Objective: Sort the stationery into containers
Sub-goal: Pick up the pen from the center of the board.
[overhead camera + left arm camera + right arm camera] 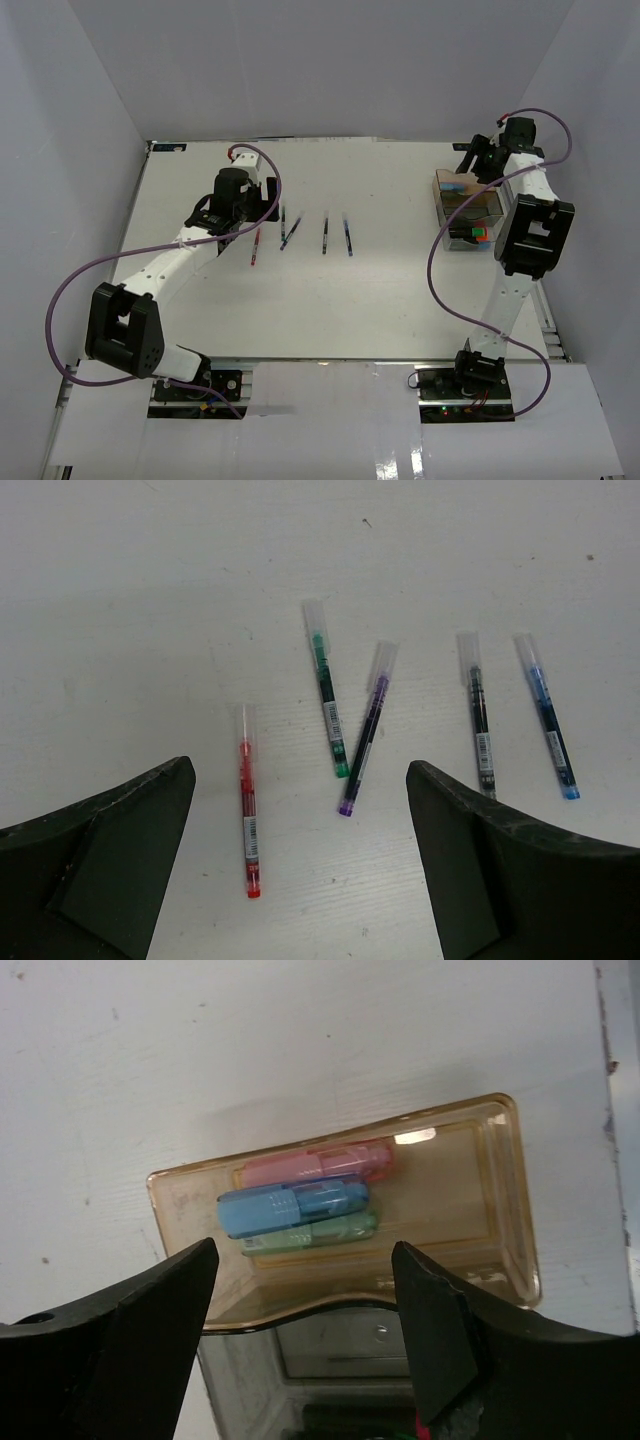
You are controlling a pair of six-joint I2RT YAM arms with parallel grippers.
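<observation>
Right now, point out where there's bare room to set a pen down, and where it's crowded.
Free: the white table between the thin blue pen and the amber translucent tray; also that tray's end beside its three pastel pieces. Crowded: the thin green pen and purple pen, almost touching at their lower ends.

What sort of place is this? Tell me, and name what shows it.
Probably a robotics lab test cell: plain white panel walls enclose a white tabletop, two white-and-black robot arms are bolted at its near edge, and five thin colour-tipped pens lie spread out as practice props.
</observation>
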